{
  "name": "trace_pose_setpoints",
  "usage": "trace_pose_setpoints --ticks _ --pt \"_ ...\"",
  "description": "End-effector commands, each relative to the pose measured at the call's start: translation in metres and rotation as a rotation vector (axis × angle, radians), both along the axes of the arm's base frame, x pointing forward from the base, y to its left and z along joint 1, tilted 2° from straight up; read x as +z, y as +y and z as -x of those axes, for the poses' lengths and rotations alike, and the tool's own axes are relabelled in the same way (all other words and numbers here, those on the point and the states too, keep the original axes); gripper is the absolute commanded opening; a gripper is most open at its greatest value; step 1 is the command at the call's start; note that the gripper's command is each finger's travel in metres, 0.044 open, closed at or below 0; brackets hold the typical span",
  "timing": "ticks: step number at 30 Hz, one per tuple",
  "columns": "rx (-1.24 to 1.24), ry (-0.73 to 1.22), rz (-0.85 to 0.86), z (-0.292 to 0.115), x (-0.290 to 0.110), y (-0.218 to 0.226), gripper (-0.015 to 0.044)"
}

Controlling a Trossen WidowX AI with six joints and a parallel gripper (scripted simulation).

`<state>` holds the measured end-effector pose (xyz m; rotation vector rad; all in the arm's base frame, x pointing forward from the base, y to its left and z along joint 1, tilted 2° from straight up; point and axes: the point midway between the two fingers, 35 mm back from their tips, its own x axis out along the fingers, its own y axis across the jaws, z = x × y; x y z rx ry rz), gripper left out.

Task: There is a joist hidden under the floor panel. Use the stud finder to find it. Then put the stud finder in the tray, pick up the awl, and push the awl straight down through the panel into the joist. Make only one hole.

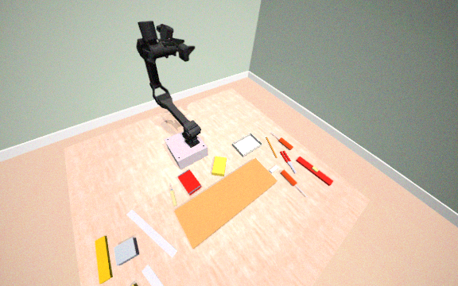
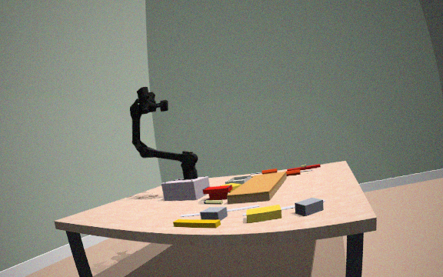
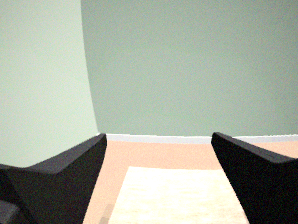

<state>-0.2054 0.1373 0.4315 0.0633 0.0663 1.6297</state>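
Note:
The orange floor panel (image 1: 225, 200) (image 2: 258, 186) lies flat in the middle of the table. A yellow block (image 1: 219, 165) (image 2: 236, 185) and a red block (image 1: 189, 182) (image 2: 217, 191) lie beside its near-arm edge; one may be the stud finder, I cannot tell which. The white tray (image 1: 246, 144) (image 2: 238, 179) sits beyond the panel's end. An orange-handled tool with a thin metal tip, likely the awl (image 1: 291, 180), lies right of the panel. My gripper (image 1: 189, 52) (image 2: 164, 105) (image 3: 160, 163) is open and empty. It is raised high above the arm's base and points level toward the far wall.
The arm stands on a pale box (image 1: 185, 152) (image 2: 184, 189). A second orange-handled tool (image 1: 282, 142), a pencil (image 1: 270, 147), a red level (image 1: 314, 171) and a red-handled tool (image 1: 287, 160) lie right of the panel. A white strip (image 1: 151, 233), a yellow bar (image 1: 102, 259) and a grey block (image 1: 126, 250) lie at the front.

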Motion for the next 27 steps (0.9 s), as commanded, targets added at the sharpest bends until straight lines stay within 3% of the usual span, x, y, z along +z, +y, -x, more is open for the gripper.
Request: trace_pose_setpoints --ticks 1,4,10,13,16,27 --pt "-0.007 -0.001 -0.001 -0.001 0.000 0.000 0.0426" --pt "-0.105 -0.002 -0.010 -0.026 0.008 0.005 0.0440" --pt "-0.341 0.092 0.005 -0.129 0.025 0.011 0.0440" --pt "-0.400 0.142 -0.003 -0.147 0.023 0.008 0.0440" --pt "-0.520 0.191 0.020 -0.200 0.021 0.003 0.0440" --pt "-0.931 0.374 0.207 -0.370 -0.037 -0.055 0.0440"
